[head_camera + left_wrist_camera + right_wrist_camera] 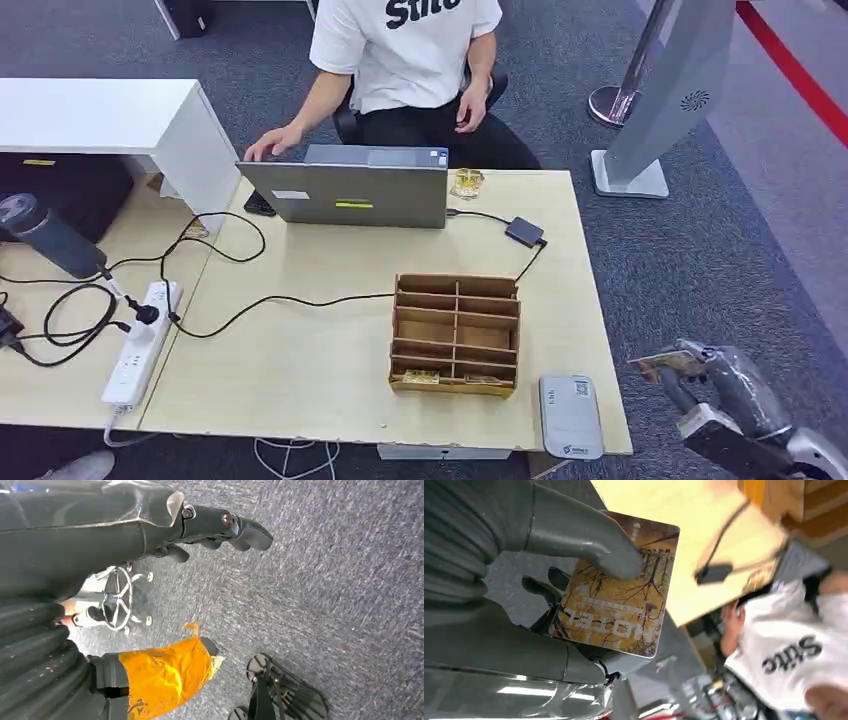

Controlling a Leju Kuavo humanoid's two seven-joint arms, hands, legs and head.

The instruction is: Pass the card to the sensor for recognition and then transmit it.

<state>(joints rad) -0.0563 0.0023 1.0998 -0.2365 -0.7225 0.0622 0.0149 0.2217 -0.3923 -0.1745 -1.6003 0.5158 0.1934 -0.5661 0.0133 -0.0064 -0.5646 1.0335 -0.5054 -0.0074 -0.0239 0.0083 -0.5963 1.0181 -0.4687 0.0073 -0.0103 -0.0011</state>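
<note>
My right hand (715,375) hangs off the table's right front corner, pinching a yellow-brown hotel card (621,590) between thumb and fingers; the card (660,362) pokes out toward the table. The grey card sensor (570,415) lies flat at the table's front right edge, left of that hand. A wooden card rack (456,335) stands just behind the sensor, with cards in its front slots. My left hand (215,527) hangs over the carpet with its fingers stretched out and nothing in them.
A person in a white T-shirt (405,50) sits at the far side behind a grey laptop (350,190). A black cable (290,300) crosses the table to an adapter (524,232). A power strip (140,345) lies left. A grey kiosk stand (660,90) rises at right.
</note>
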